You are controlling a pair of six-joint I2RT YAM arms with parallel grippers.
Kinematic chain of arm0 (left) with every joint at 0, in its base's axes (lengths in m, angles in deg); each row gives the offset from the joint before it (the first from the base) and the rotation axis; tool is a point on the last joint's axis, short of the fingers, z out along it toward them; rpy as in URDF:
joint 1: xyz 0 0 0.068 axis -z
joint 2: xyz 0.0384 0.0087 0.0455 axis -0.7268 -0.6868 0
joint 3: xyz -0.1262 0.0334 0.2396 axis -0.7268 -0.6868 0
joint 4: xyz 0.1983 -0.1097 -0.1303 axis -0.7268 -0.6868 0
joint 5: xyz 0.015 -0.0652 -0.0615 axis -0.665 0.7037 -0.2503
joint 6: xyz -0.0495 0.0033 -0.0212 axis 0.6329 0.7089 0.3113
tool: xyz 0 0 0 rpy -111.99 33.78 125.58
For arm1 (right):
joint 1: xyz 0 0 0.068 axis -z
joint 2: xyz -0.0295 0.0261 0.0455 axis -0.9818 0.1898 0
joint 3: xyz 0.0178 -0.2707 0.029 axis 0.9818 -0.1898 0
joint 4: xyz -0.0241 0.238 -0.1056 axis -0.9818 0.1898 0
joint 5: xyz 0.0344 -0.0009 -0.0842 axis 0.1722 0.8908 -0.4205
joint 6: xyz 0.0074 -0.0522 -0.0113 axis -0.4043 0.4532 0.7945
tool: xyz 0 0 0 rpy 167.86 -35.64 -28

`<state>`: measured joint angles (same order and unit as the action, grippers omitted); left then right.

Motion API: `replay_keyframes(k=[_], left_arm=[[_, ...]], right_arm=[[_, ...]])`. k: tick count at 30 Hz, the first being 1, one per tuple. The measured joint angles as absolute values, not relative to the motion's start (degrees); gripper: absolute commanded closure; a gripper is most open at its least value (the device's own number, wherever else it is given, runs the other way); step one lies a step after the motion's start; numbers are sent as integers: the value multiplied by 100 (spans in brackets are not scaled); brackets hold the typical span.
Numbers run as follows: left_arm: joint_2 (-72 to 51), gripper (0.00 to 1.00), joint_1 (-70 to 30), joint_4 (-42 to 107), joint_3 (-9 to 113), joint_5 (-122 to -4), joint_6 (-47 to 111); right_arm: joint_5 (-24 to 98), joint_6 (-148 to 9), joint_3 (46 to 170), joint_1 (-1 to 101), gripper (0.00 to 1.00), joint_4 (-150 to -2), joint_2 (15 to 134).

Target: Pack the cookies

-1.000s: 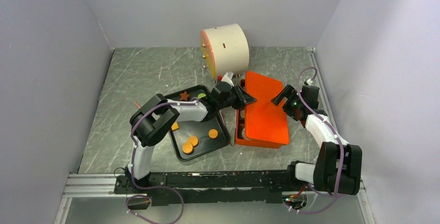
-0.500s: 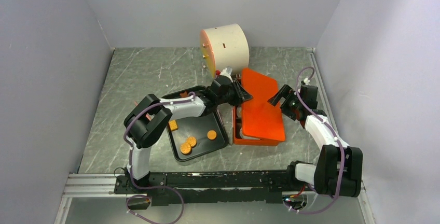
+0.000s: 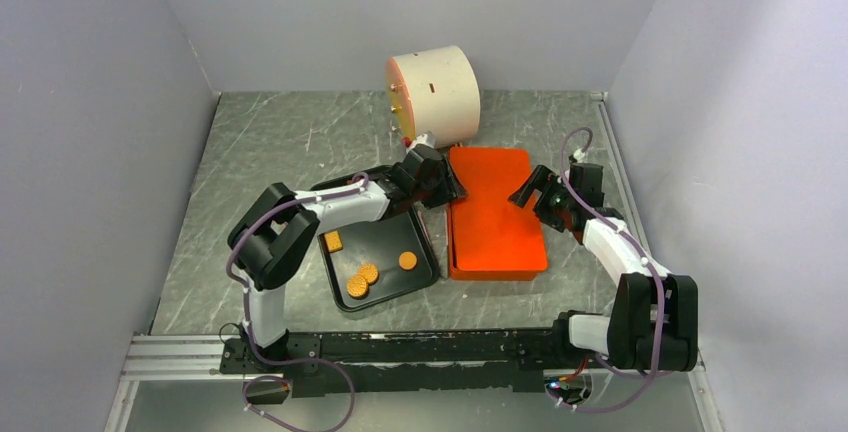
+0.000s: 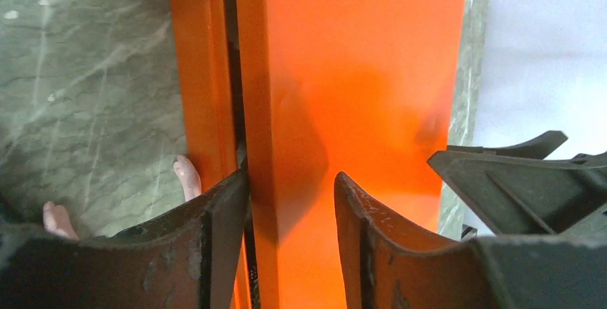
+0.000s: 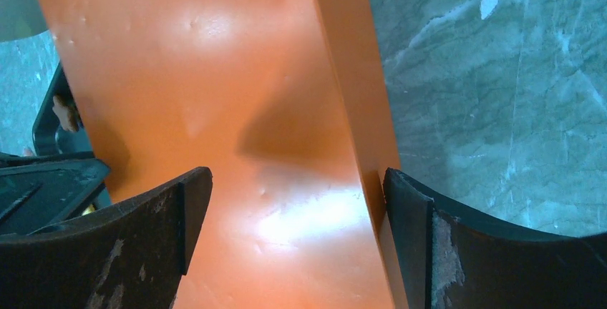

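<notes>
Three orange round cookies (image 3: 369, 273) and an orange square cookie (image 3: 333, 242) lie in the black tray (image 3: 385, 240). The orange box's lid (image 3: 492, 210) lies flat on the box. My left gripper (image 3: 445, 184) straddles the lid's left edge (image 4: 254, 109). Its jaws are apart: one finger (image 4: 215, 237) is against the rim's outside and the other is over the lid top. My right gripper (image 3: 528, 195) is open at the lid's right edge (image 5: 351, 87), one finger (image 5: 422, 230) touching the rim. The box's inside is hidden. The brown and green cookies are hidden.
A cream cylinder (image 3: 433, 92) lies on its side behind the box. Small pink pieces (image 4: 187, 177) lie on the table beside the box's left wall. The left arm (image 3: 330, 210) stretches over the tray's far end. Grey walls close three sides.
The lid has gone from tilted, with the box's left side showing, to flat on the box. Both grippers have moved left with it.
</notes>
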<state>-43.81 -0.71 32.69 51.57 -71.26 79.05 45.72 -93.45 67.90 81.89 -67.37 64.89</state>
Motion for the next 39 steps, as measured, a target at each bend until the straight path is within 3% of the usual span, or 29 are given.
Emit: replay_keyframes(k=[10,26,39], left_arm=[[-4021,42,-117,2679,5160,-7547,7547],[-4134,58,-117,2710,4908,-6802,7479],[-4095,53,-117,2896,4740,-6942,7431]], right_arm=[[4567,-9231,6855,8102,6,-6702,6498],[4196,-9251,7052,7813,7,-6519,6531],[3815,-9251,7107,7686,6,-6481,6706]])
